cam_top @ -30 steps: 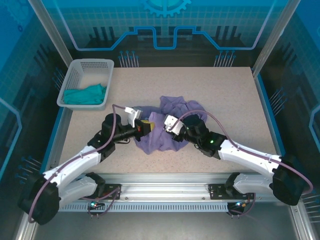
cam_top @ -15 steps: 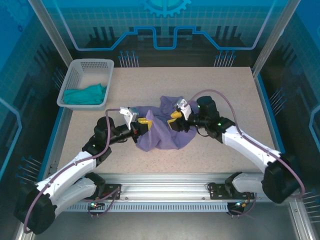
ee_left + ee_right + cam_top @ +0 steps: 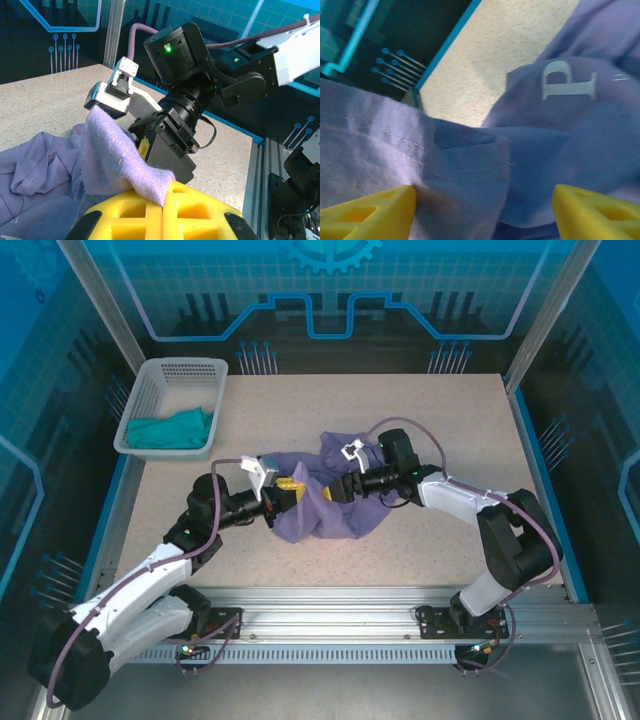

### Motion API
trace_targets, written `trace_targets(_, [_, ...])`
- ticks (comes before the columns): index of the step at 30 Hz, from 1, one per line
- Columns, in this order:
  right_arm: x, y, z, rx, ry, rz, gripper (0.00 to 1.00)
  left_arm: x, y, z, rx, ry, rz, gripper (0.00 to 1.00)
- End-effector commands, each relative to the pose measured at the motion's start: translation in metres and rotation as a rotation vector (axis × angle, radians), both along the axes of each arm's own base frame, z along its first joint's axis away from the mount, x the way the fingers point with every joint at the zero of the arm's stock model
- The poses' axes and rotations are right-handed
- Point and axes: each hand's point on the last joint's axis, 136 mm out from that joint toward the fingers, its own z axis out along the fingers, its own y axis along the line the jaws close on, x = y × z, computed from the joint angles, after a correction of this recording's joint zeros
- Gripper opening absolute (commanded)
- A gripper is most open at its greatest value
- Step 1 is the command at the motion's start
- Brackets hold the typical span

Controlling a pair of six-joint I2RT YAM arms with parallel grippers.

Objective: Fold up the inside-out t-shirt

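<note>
Lavender-purple cloth t-shirt (image 3: 322,520) lies bunched at the centre of the speckled beige table (image 3: 450,410), between the two arms.

Left gripper (image 3: 162,192): yellow jaws pinched together on a fold of the cloth. Right gripper (image 3: 482,210): jaws stand apart, a stitched hem lying between them, nothing clamped.

Judged step: right takes a second hold so the shirt can be spread flat. To do it well, seat the hem deep in the jaws before closing, catch one layer, keep left's pinch firm, and draw apart slowly.

Right wrist view resolves the white printed "P" (image 3: 567,80) and the hem stitching. Overhead view gives instead the shirt's whole outline, plus the white mesh basket (image 3: 150,380) holding teal cloth (image 3: 172,430), well apart.
</note>
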Motion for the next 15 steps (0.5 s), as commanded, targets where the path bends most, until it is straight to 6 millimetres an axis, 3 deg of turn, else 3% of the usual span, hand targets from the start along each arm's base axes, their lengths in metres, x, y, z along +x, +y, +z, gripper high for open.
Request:
trace_targets(1, [-0.015, 0.017, 0.022, 0.125, 0.068, 0.087, 0.55, 0.006, 0.006, 0.011, 0.007, -0.056, 0.049, 0.00])
trace_targets(4, [-0.008, 0.017, 0.030, 0.127, 0.049, 0.066, 0.25, 0.010, 0.010, 0.010, 0.009, -0.054, 0.080, 0.00])
trace_targets(8, [0.014, -0.003, 0.048, 0.101, -0.056, -0.050, 0.00, 0.012, 0.013, 0.012, 0.006, -0.060, 0.103, 0.00])
trace_targets(11, [0.032, -0.025, 0.072, 0.078, -0.180, -0.163, 0.00, 0.014, 0.012, 0.016, -0.006, -0.070, 0.105, 0.00])
trace_targets(15, [0.045, -0.061, 0.117, 0.015, -0.433, -0.315, 0.00, 0.020, 0.007, 0.027, -0.027, -0.090, 0.092, 0.00])
